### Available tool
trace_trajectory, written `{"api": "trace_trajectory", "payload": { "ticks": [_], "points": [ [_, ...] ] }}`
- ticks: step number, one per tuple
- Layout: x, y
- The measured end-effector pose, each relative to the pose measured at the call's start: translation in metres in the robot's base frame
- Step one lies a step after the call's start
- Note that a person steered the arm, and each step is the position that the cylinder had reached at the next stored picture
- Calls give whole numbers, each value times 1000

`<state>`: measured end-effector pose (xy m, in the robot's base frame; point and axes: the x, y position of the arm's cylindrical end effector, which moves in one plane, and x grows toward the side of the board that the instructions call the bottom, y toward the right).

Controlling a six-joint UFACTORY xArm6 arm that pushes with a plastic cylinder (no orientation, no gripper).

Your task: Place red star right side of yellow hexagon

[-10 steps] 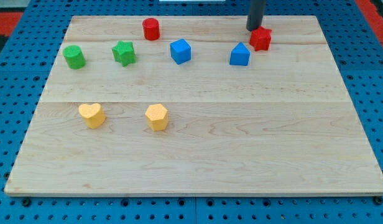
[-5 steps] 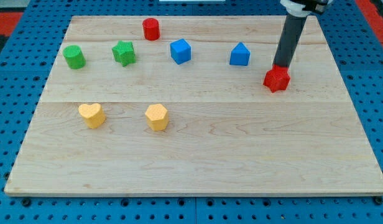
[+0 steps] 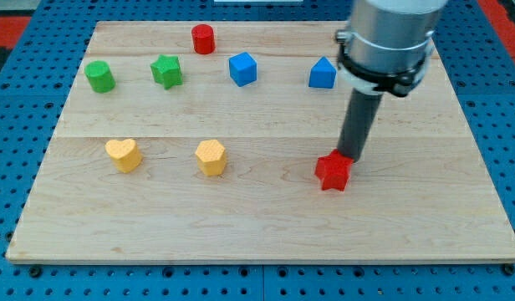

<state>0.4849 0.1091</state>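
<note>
The red star (image 3: 333, 172) lies on the wooden board (image 3: 266, 226), right of centre and towards the view's bottom. My tip (image 3: 349, 156) touches the star's upper right side. The yellow hexagon (image 3: 211, 156) sits well to the star's left, at about the same height in the view, with a wide gap between them.
A yellow heart (image 3: 123, 155) lies left of the hexagon. Along the view's top are a green cylinder (image 3: 99, 76), a green star (image 3: 166, 71), a red cylinder (image 3: 203, 38), a blue cube (image 3: 242, 68) and a blue pointed block (image 3: 322, 73).
My tip has pushed the red star from the board's top right, down and to the left, to a spot level with the yellow hexagon. The other blocks have not moved.
</note>
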Motion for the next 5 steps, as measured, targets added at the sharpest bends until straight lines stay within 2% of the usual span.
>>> {"api": "trace_trajectory", "payload": {
  "ticks": [1, 2, 3, 5],
  "points": [
    [35, 25],
    [45, -17],
    [35, -46],
    [28, -45]
  ]
}}
